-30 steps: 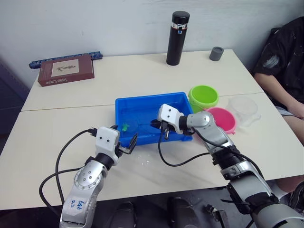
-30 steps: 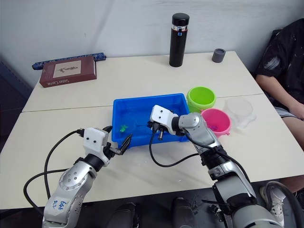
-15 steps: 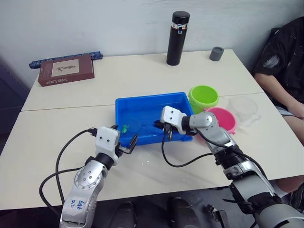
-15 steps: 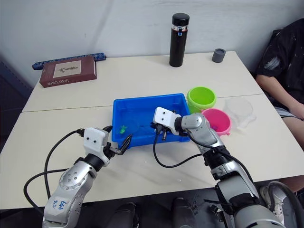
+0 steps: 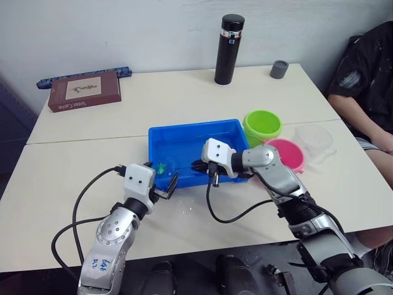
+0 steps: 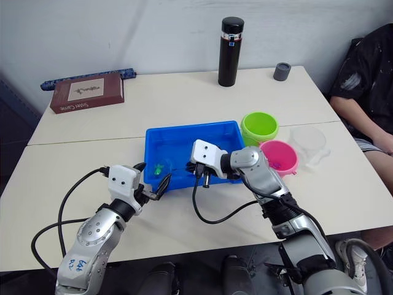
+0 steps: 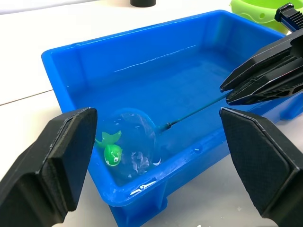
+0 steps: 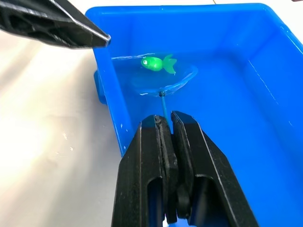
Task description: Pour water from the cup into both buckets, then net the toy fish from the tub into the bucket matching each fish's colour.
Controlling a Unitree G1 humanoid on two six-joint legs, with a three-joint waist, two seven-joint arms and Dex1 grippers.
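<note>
Right gripper (image 6: pixel 191 166) is clamped shut on the net handle (image 7: pixel 194 113), over the tub (image 5: pixel 184 133) mid-bench. Left gripper (image 5: pixel 161 182) spread wide, idle, at the tub's near-left corner. Green bucket (image 5: pixel 263 125) and pink bucket (image 5: pixel 288 153) sit off the tub's right end, cup (image 5: pixel 314 138) beyond them. Net hoop (image 7: pixel 135 144) lies leftward from the right gripper, handle along the tub's long axis; green fish (image 8: pixel 156 63) is inside its far rim, by the near-left corner. Scoop needs no further push left.

Office or lab room: two pale tables (image 5: pixel 184 98) pushed together against a plain white wall (image 5: pixel 123 31), book (image 5: pixel 85 90), black flask (image 5: pixel 229 49), seated person (image 5: pixel 367 86).
</note>
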